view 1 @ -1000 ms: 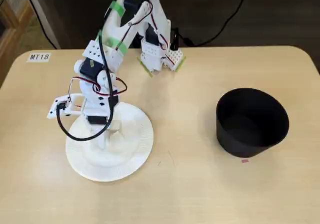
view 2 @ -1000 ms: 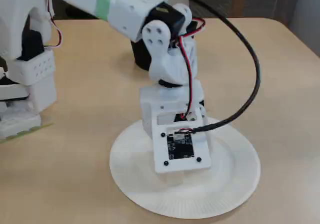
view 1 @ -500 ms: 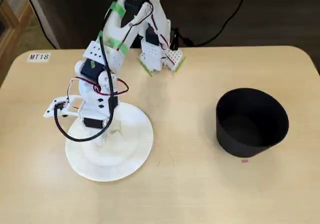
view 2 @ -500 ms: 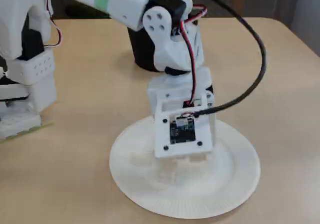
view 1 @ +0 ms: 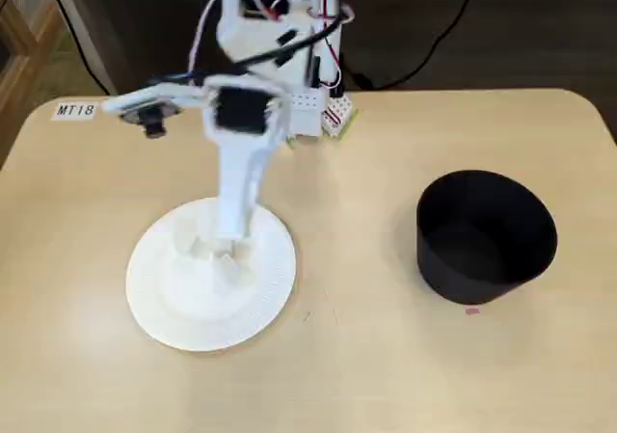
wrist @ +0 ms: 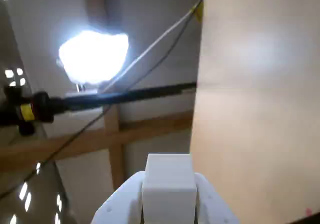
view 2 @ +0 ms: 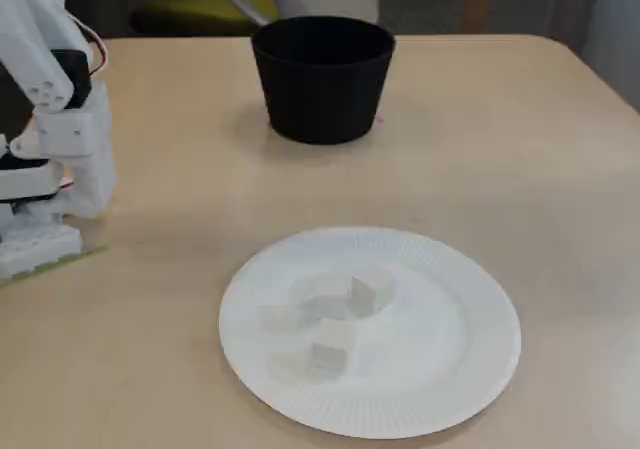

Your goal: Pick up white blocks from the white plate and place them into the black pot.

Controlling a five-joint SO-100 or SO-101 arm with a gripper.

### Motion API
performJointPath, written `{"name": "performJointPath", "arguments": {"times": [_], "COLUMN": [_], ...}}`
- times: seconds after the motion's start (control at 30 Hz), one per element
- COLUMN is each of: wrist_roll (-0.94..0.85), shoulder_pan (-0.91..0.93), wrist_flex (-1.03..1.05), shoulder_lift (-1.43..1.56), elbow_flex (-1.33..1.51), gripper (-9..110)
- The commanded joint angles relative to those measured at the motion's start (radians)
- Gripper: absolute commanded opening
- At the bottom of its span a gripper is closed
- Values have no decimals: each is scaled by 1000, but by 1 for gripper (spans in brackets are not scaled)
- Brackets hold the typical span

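Pale wood desk, item by item, hazards first.

White plate: light and paper-like. In our judgement it could slide or tip if the arm drags across its rim on the way out.

Black pot: stands well apart from the plate, open mouth up. Its walls are tall, so a low carry could knock the rim and shove it. A release short of the mouth would drop the load onto the desk.

White blocks: lie clustered near the plate's middle, some touching. One block sits clasped between the fingers in the wrist view. It is white on white and gripped only by its sides, so we judge it could twist loose in transit. Neighbours may be nudged off the plate as it lifts.

Count:
- desk, one
- white plate, one
- black pot, one; we see nothing inside it
- arm, one
- white blocks, at least three on the plate; faint outlines forbid an exact tally
- block in the fingers, one
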Motion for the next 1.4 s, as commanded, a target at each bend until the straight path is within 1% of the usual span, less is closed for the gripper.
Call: {"name": "performJointPath", "arguments": {"times": [0.0, 0.13, 0.27, 0.33, 0.47, 0.7, 0.73, 0.77, 0.8, 0.9, 0.93, 0.97, 1.0, 1.03, 1.1, 1.17, 1.23, 1.37], "wrist_roll": [0, -29, -55, -55, -48, -25, -29, -61, -84, -123, -135, -138, -137, -129, -127, -123, -115, -106], "shoulder_pan": [-267, -451, -545, -565, -569, -571, -574, -578, -581, -575, -571, -565, -557, -545, -506, -428, -304, 34], "wrist_flex": [-100, -166, -206, -242, -245, -201, -195, -187, -176, -143, -133, -127, -123, -117, -97, -44, 23, 193], "shoulder_lift": [35, -12, -38, -38, -38, -40, -38, -35, -34, -31, -29, -23, -17, -8, 26, 77, 129, 176], "elbow_flex": [37, 137, 262, 334, 414, 446, 446, 446, 445, 436, 436, 436, 436, 436, 436, 436, 430, 377], "gripper": [-2, -2, -2, -2, -2, -2, 1, 9, 15, 20, 21, 19, 15, 8, -2, -2, -2, -2]}}
